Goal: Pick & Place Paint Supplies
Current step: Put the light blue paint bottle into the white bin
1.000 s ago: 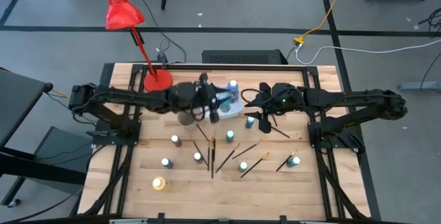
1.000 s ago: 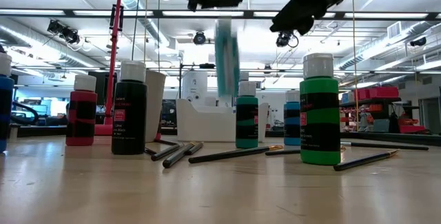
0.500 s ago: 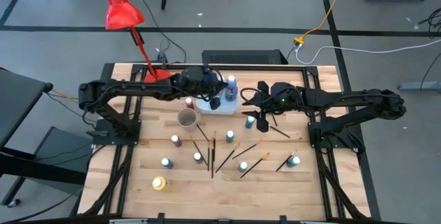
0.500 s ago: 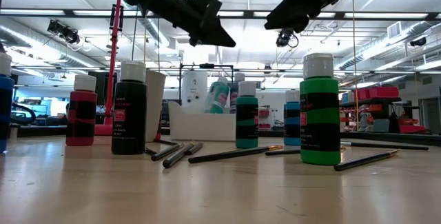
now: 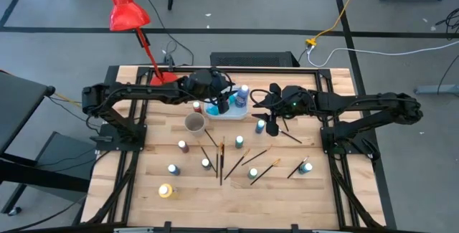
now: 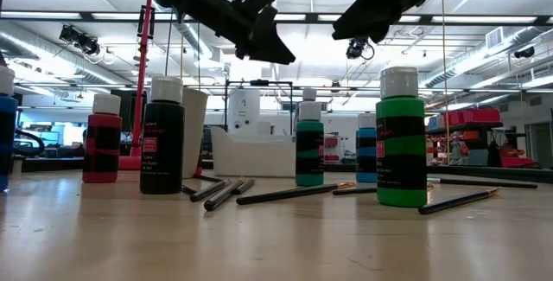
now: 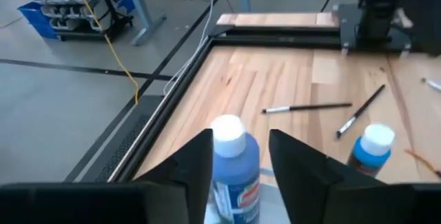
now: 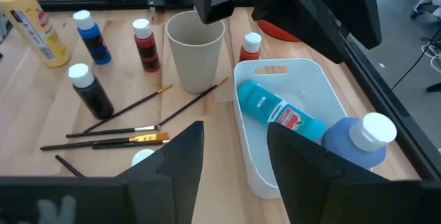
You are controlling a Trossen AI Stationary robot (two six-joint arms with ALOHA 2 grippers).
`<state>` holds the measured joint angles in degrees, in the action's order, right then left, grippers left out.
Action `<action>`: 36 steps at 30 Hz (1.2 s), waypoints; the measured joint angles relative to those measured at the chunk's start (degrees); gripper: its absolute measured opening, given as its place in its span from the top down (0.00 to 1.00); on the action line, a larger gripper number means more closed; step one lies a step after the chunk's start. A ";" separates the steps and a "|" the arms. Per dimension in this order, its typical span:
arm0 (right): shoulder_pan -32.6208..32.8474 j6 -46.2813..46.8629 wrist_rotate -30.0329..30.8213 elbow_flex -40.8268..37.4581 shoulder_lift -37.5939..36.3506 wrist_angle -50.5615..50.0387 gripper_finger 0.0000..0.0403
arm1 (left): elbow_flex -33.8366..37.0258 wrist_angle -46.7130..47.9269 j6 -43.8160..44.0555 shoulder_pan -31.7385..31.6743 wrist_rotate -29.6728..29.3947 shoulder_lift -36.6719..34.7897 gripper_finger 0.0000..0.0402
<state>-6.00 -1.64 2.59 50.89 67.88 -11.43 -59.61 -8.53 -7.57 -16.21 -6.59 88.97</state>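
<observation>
A white tray (image 5: 231, 112) sits at the table's far middle. In it a teal bottle (image 8: 274, 112) lies on its side, and a blue bottle (image 7: 234, 172) with a white cap stands upright. My left gripper (image 5: 224, 105) hovers open above the tray. In its wrist view the blue bottle shows in the gap beyond the fingers, untouched. Just to the right of the tray my right gripper (image 5: 273, 124) hangs open and empty. Several small bottles (image 5: 206, 163) stand on the near half of the table, and paintbrushes (image 5: 221, 158) lie among them.
A white cup (image 5: 193, 122) and a red bottle (image 5: 196, 107) stand left of the tray. The red lamp's base (image 5: 163, 83) is at the far left. A yellow bottle (image 5: 166, 191) stands near the front left. A green bottle (image 6: 400, 138) and a black one (image 6: 162, 136) show close in the low view.
My left gripper has moved toward the far edge, over the tray, and sunk a little. The teal bottle, which was in the air below it, has dropped into the tray. It was tilted there for a moment and now lies on its side.
</observation>
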 joint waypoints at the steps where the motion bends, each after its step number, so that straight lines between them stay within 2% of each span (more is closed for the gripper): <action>1: 0.00 0.18 -0.02 0.00 0.00 -0.17 0.59 | 0.00 0.73 -0.20 0.00 -0.06 0.00 0.60; 9: 0.00 1.09 -0.01 0.00 0.00 -0.24 0.59 | 0.00 10.83 0.20 -0.17 -2.81 0.19 0.51; 19: 0.00 -1.07 -0.02 -0.02 0.00 1.10 0.59 | 0.02 11.52 4.07 -2.12 -2.66 7.32 0.36; 23: 0.00 -2.85 -0.02 -0.02 0.00 1.60 0.59 | 0.02 11.88 5.35 -3.51 -2.34 7.89 0.31; 30: 0.00 -4.18 -0.02 -0.02 0.00 1.99 0.59 | 0.02 11.48 6.58 -4.13 -2.17 8.27 0.30; 33: -0.01 -5.20 -0.02 -0.04 0.00 2.30 0.59 | 0.05 10.97 7.72 -3.74 -0.08 10.83 0.31; 36: -0.02 -5.25 -0.02 -0.04 0.00 2.41 0.59 | -0.07 9.79 7.18 -3.68 -0.66 13.44 0.31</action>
<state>-6.02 -6.89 2.57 50.85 67.88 -9.02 -59.68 1.26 -0.39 -19.89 -7.25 102.41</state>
